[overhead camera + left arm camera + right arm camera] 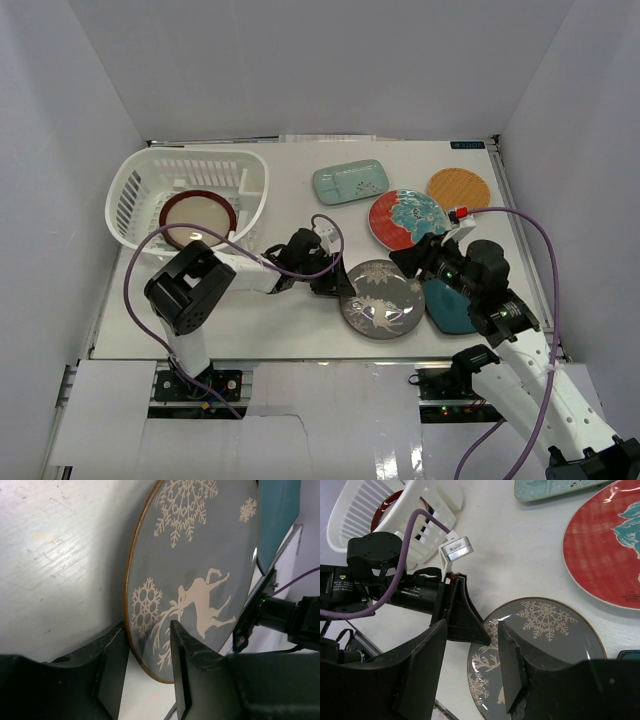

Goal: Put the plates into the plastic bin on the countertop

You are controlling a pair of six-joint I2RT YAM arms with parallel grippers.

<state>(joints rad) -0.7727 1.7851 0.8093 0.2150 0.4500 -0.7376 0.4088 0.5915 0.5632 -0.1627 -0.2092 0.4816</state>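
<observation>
The grey patterned plate (382, 298) lies flat on the countertop (290, 330). My left gripper (338, 283) is open, and its jaws straddle the plate's left rim (150, 645) with a gap on both sides. My right gripper (413, 258) is open and empty, and hovers above that plate (555, 635) near the left gripper (470, 625). The plastic bin (190, 195) at the back left holds the dark-red-rimmed cream plate (198, 217). The pale-green rectangular plate (350, 182), the red-and-teal floral plate (405, 218) and the orange woven plate (459, 187) lie behind. The dark-teal plate (450, 308) is partly under the right arm. The teal scalloped plate is out of view.
Pale grey walls close in the countertop on three sides. A purple cable (240, 250) loops over the left arm beside the bin, and another (545, 250) runs along the right arm. The right arm's body (285, 615) is to the right of the grey plate.
</observation>
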